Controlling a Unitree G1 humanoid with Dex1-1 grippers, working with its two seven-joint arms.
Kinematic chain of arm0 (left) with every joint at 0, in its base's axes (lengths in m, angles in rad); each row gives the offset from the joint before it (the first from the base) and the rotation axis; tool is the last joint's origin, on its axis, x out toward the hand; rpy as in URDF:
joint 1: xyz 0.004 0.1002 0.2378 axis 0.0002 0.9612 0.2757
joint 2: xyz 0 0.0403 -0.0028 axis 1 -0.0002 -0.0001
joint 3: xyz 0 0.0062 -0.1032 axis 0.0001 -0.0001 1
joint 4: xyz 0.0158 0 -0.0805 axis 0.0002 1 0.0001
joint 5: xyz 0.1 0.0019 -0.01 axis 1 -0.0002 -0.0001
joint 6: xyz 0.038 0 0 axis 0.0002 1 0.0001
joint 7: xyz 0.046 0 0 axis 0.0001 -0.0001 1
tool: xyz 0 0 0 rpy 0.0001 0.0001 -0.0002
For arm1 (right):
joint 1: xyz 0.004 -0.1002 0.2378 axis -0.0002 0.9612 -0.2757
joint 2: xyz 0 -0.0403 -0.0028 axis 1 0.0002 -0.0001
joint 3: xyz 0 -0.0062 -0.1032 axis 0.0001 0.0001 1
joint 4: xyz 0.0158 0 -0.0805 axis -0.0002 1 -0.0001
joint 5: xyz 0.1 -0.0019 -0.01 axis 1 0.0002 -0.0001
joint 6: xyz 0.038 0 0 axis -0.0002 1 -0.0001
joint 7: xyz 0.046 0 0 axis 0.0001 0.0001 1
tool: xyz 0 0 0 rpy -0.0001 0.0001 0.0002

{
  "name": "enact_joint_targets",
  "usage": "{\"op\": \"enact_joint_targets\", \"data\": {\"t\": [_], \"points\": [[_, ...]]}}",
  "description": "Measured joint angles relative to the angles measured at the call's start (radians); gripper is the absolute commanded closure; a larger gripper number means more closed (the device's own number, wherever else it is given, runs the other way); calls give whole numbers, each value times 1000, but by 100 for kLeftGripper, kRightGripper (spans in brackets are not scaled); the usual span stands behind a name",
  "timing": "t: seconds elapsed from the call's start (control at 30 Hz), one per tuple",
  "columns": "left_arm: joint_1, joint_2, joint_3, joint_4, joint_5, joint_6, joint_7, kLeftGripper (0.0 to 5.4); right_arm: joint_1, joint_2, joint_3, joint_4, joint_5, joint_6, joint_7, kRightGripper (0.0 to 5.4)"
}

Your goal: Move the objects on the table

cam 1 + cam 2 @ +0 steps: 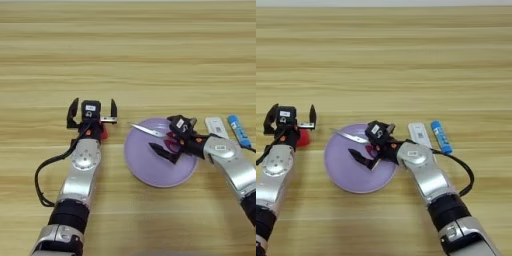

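My right gripper reaches in from the right over the plate and is open around the scissors. Their metal blades point left and their dark purple-red handles sit between the two black fingers. The short blue glue stick lies on the table to the right of that arm. My left gripper stands open just left of the plate, fingers spread and nothing between them. The small red block peeks out beside its wrist, mostly hidden under it.
The big round lilac plate lies at centre, below the scissors. A flat white rectangular piece rests between the plate and the glue stick. A black cable loops out left of the left arm.
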Motion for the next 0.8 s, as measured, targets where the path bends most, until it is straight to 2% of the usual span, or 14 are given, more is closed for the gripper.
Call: {"op": "enact_joint_targets", "data": {"t": [0.43,0.8], "points": [[-3,-8,-8,0,2,0,7,0,-41,42,-2,104,11,-4,32,3],[-3,-10,-11,0,3,0,15,0,-137,89,-27,348,13,-35,31,3]]}}
